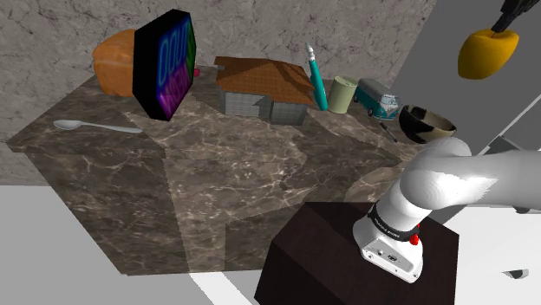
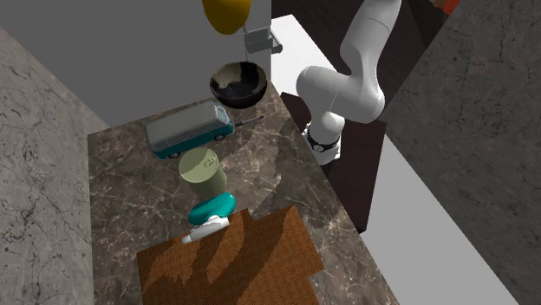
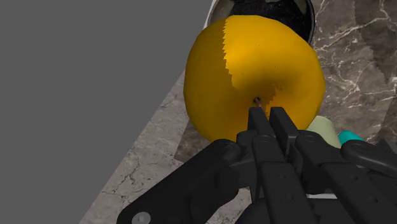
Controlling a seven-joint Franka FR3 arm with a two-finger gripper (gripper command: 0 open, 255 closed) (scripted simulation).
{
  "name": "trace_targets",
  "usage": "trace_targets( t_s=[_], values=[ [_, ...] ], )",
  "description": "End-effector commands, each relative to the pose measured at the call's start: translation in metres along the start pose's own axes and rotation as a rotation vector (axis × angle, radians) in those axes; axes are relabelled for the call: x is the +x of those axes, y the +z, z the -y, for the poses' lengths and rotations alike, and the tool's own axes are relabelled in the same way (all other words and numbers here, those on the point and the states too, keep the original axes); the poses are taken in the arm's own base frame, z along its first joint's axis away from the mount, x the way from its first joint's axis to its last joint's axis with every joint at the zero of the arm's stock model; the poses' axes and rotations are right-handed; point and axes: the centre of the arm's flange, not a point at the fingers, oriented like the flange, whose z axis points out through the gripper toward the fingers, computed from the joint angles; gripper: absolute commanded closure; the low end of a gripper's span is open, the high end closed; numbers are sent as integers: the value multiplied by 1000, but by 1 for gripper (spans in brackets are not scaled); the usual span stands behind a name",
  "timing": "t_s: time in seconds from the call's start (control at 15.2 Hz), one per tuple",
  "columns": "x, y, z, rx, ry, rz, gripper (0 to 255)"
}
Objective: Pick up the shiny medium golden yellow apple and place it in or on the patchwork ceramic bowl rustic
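Shoulder view: hand (image 1: 505, 22) at upper right, black, clamped on the golden yellow apple (image 1: 488, 52). The apple hangs in the air, clear of the worktop (image 1: 217, 199), which is dark marble. The bowl (image 1: 426, 123), dark outside with a tan patch inside, stands on the worktop's far right corner, lower in the picture than the apple. A row runs leftward from the bowl: teal toy van (image 1: 376, 97), pale green can (image 1: 342, 94), teal pen (image 1: 316, 78) standing tilted, and model house (image 1: 264, 87) with an orange roof. Further left are a dark box with neon lettering (image 1: 166, 65), a bread loaf (image 1: 115, 62) behind it, and a white spoon (image 1: 95, 126) lying flat. The white arm (image 1: 451, 182) rises from the dark stand (image 1: 338, 260).

Second exterior view: the apple (image 2: 227, 13) is at the top edge, airborne, with the bowl (image 2: 237, 84) just below it in the picture. The van (image 2: 189, 130), can (image 2: 204, 171), pen (image 2: 214, 210) and house roof (image 2: 230, 260) follow toward the camera.

Wrist view: the hand (image 3: 267, 114) has its fingers (image 3: 257, 124) nearly together, pinching the apple (image 3: 254, 70) at the stem dimple. The bowl's rim (image 3: 302, 13) shows beyond the apple, with the can (image 3: 324, 130) beside the fingers.
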Motion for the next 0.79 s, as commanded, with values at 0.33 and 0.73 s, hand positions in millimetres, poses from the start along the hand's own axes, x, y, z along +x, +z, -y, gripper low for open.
trace_targets(
  t_s=[0.33,0.73],
  values=[
    [-5,36,6,0,0,0,255],
    [-10,67,12,0,0,0,255]
  ],
)
